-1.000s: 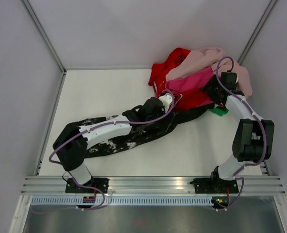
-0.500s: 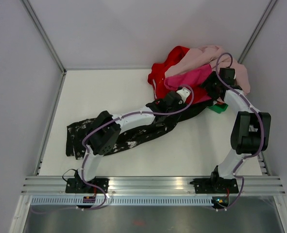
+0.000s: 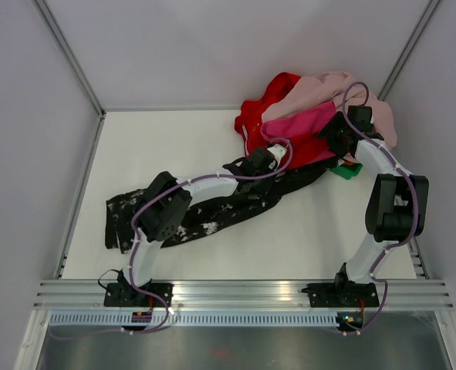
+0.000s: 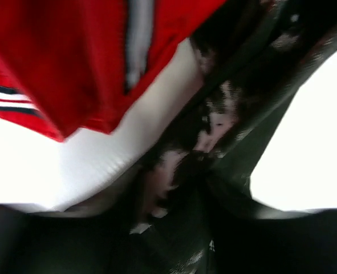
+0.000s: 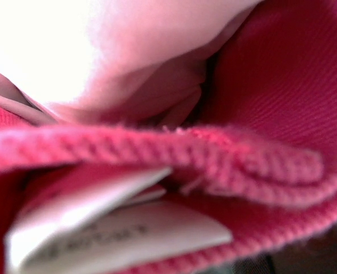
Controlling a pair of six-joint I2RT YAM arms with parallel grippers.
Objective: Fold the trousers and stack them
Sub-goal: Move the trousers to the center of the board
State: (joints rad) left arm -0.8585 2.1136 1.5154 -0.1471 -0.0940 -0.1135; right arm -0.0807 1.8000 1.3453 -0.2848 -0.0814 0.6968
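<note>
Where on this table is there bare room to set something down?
Two bare patches: the far-left stretch of table between the back wall, the left wall and the trousers; and the near-right stretch between the trousers, the front rail and the right arm. The far-right corner is crowded: red garment, pink clothes and right gripper.

Trousers (image 3: 226, 211): black fabric with irregular white blotches, unfolded, lying stretched out and creased. One stretch sits bunched directly under the left gripper (image 3: 276, 156) jaws; the rest trails back behind them.
</note>
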